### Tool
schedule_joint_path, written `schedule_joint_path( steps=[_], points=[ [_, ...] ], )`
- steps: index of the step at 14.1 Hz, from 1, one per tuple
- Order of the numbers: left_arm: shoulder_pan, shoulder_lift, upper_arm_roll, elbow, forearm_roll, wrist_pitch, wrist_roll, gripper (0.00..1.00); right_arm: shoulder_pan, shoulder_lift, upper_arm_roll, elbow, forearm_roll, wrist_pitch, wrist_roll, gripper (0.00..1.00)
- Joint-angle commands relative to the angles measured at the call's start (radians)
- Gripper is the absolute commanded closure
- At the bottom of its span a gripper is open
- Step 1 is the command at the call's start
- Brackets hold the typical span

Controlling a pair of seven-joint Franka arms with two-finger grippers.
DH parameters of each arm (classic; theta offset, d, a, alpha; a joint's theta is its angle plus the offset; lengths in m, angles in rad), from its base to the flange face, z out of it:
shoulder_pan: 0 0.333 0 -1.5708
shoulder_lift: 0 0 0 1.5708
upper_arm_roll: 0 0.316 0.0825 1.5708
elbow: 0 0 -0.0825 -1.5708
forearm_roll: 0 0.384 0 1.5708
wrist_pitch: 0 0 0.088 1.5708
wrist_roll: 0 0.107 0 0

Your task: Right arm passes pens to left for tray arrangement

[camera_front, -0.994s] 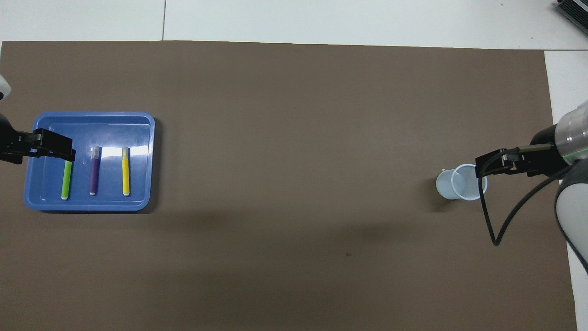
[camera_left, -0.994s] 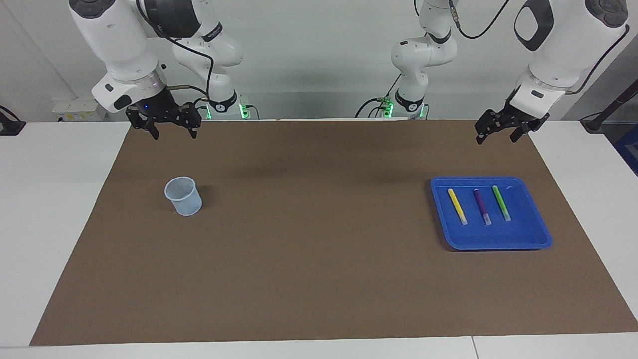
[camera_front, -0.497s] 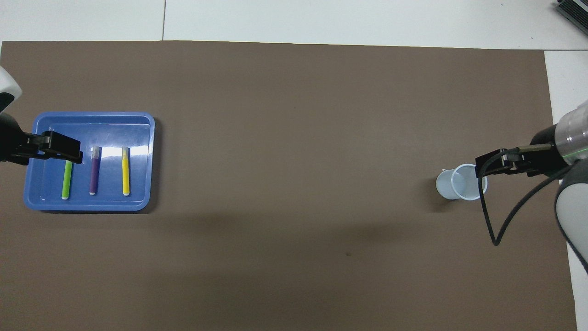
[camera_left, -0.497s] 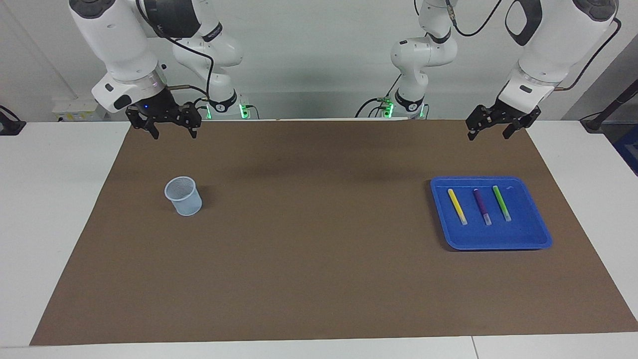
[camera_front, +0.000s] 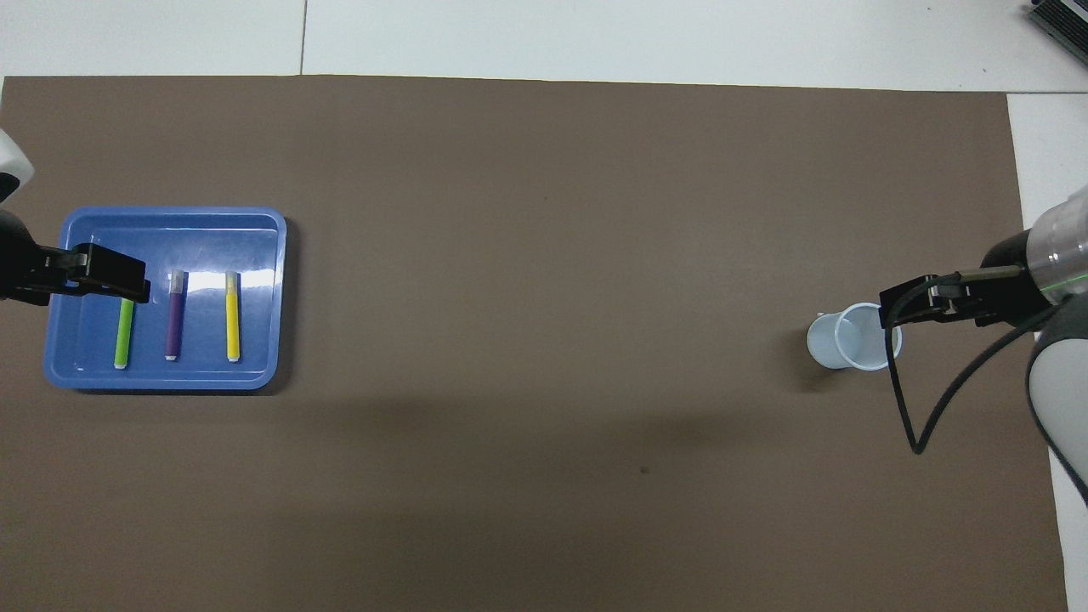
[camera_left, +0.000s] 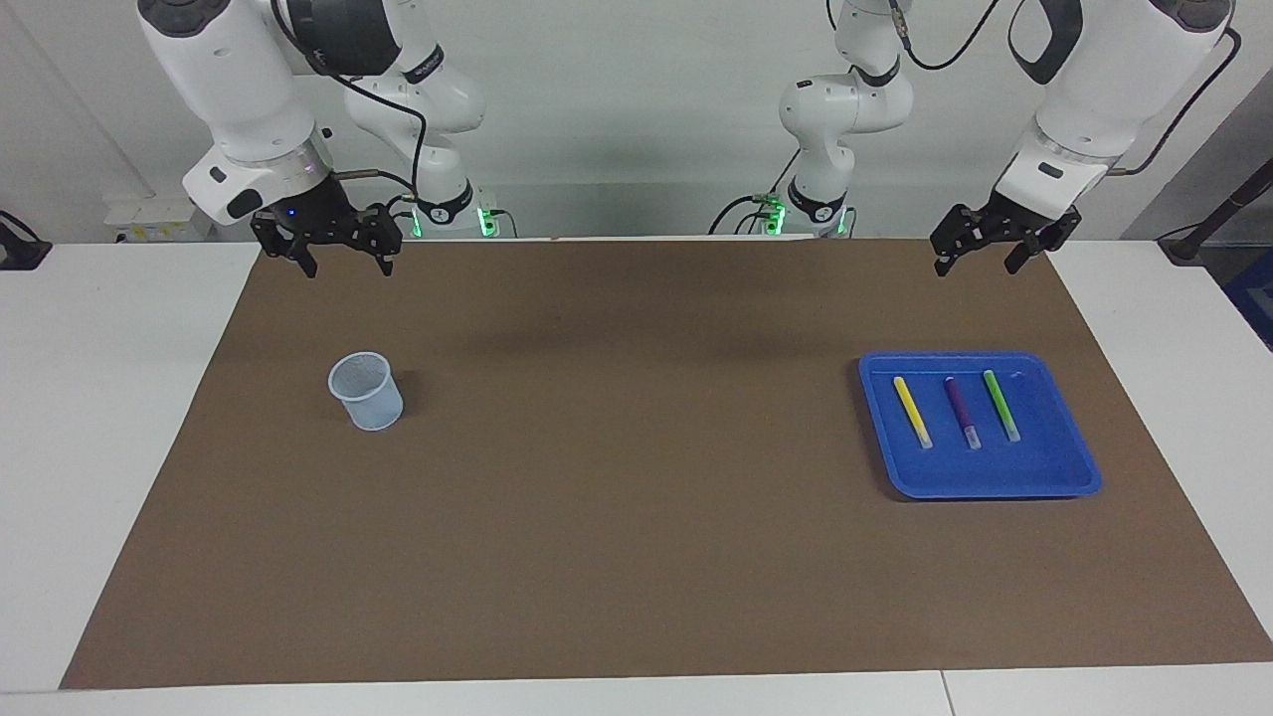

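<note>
Toward the left arm's end of the table you have the blue tray (camera_left: 1044,475) flat on the brown mat (camera_left: 636,497), and all three pens lie inside it, side by side, roughly parallel, none touching. Yellow pen (camera_left: 911,411) sits nearest the middle of the table, purple pen (camera_left: 961,411) between the other two, green pen (camera_left: 1000,404) toward the table's end. Each pen's pale end points away from the robots. Note that the pens sit toward the side of the tray nearer the robots; the rest of the tray floor is bare. Your left gripper (camera_left: 978,257) hangs in the air over the mat's edge nearest the robots, above and apart from the tray, fingers spread and holding nothing. From the overhead camera its dark fingers (camera_front: 109,274) overlap the tray and the top of the green pen, but the facing camera shows it raised well clear of both. Your right gripper (camera_left: 345,261) hangs over the mat's edge at the right arm's end, a green light on its wrist, fingers likewise apart and empty. Below it, farther from the robots, a small pale mesh cup (camera_left: 367,392) stands upright on the mat, well apart from the tray. White tabletop (camera_left: 119,418) shows around the mat.
</note>
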Motion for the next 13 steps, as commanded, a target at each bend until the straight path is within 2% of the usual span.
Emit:
schedule_joint_path(
  steps=[1,13],
  points=[
    [-0.014,-0.016,0.021,-0.004,0.015,-0.017,-0.003,0.0,-0.009,0.0,0.01,0.004,0.007,-0.002,0.017,0.0],
    [-0.005,-0.022,0.019,-0.008,0.009,0.0,-0.001,0.0,-0.005,0.0,0.012,0.004,0.007,-0.004,0.015,0.0]
  ],
)
